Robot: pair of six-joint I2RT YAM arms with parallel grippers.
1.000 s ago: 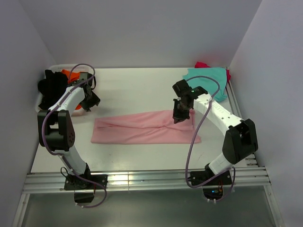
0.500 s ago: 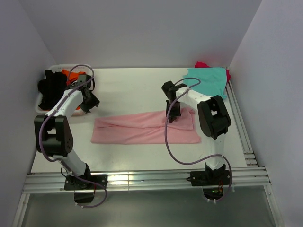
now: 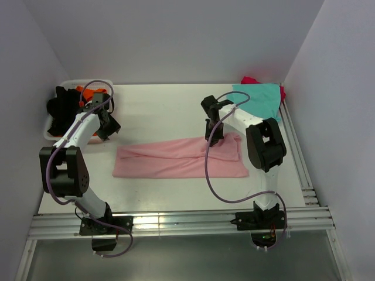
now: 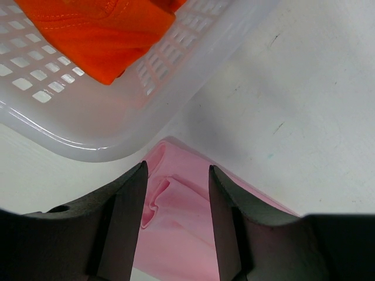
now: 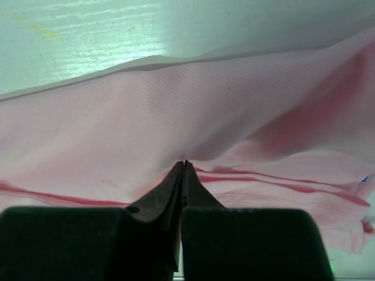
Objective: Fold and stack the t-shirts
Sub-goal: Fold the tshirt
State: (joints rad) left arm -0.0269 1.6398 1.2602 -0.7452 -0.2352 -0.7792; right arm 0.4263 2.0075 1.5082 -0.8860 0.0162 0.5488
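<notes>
The light pink t-shirt (image 3: 176, 159) lies folded into a long strip across the middle of the table. My right gripper (image 3: 212, 136) is shut on its cloth near the upper edge, right of centre; in the right wrist view the closed tips (image 5: 184, 163) pinch the pink cloth (image 5: 176, 105), and wrinkles run to them. My left gripper (image 3: 110, 130) is open and empty just above the shirt's left end, beside the basket; its jaws (image 4: 177, 168) frame the pink corner (image 4: 176, 234). The teal shirt (image 3: 258, 99) lies on the magenta one (image 3: 251, 80) at the far right.
The white plastic basket (image 3: 70, 82) stands at the far left and holds the black shirt (image 3: 58, 108) and the orange shirt (image 3: 88, 92). Its rim (image 4: 88, 129) is close to my left fingers. Grey walls enclose the table on three sides.
My right gripper has moved left and a little toward the back along the pink shirt, its wrist turning. My left gripper has barely shifted beside the basket.
</notes>
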